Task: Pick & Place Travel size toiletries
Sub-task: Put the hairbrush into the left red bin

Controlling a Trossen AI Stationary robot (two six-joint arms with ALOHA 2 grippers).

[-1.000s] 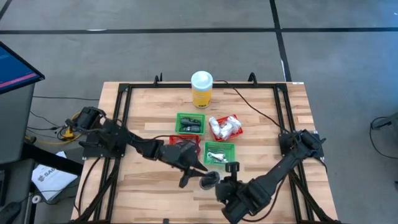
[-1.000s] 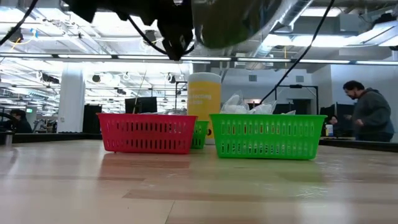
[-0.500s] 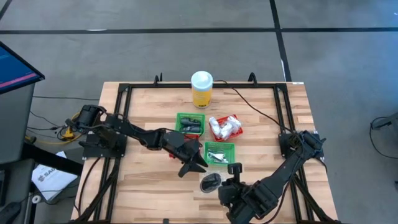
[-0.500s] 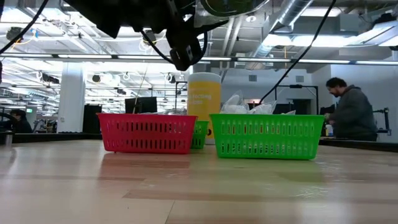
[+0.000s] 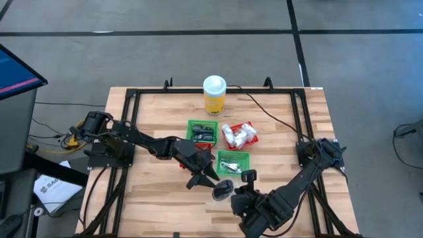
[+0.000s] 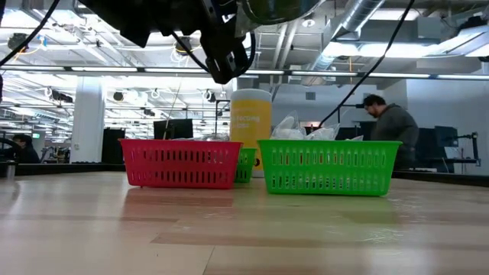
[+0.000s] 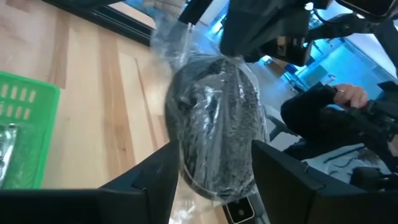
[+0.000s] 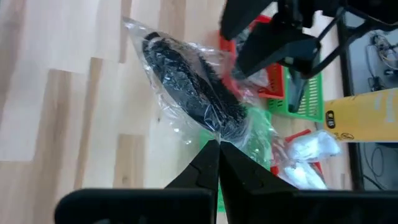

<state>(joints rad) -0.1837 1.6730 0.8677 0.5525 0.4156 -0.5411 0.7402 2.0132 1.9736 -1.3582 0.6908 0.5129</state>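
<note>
Overhead, table (image 5: 158, 112): pale butcher-block wood inside a black frame, standing on grey floor crossed by dark lines.

Baskets: green basket (image 5: 202, 131) holding dark items; red basket (image 5: 240, 135) beside it with white packets (image 5: 236, 137); second green basket (image 5: 233, 162) with slim silvery pieces (image 5: 229, 165); second red basket (image 6: 180, 163), mostly hidden under the left arm from above.

Bottle (image 5: 214, 94): yellow, white cap, upright at the far side.

Right gripper (image 8: 214, 147): clenched on the edge of a clear bag (image 8: 186, 87) holding a black disc (image 5: 223, 191), held above the near table just in front of the green basket.

Left gripper (image 7: 214, 165): fingers spread, one each side of the bagged disc; contact hard to judge, probably not gripping.

Room: ceiling ducts and strip lights, a person (image 6: 391, 126) standing at right, monitors behind. Blue screen (image 5: 16, 73) left of the table.
</note>
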